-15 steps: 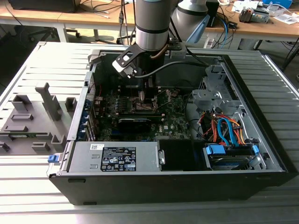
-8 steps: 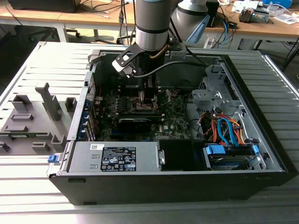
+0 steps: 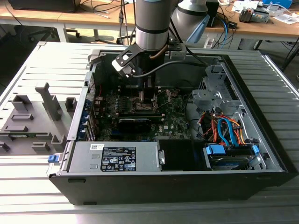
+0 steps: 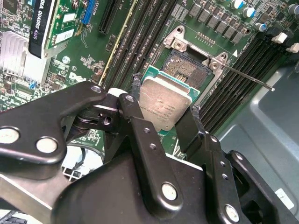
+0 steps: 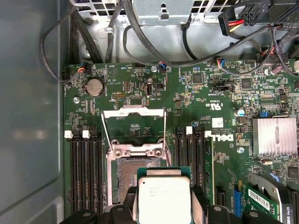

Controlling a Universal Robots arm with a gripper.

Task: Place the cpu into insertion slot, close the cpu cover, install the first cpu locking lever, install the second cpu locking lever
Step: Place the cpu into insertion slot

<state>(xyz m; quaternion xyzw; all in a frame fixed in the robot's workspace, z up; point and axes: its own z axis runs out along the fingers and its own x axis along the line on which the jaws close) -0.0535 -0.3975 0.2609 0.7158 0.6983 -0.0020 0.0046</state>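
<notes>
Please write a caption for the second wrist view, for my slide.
The arm's black hand holds the small silver-grey square chip above the open dark square socket on the green motherboard.

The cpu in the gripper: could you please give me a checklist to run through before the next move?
1. Grip: the gripper is shut on two opposite edges of the cpu: ok.
2. The cpu cover is swung up off the insertion slot: ok.
3. The visible part of the slot has nothing lying in it: ok.
4. The locking lever is released and lies to the side of the slot: ok.
5. The cpu is square with the slot's corners: cannot tell.
6. The cpu is seated: not ok; it hangs above the slot, partly over it.
</notes>
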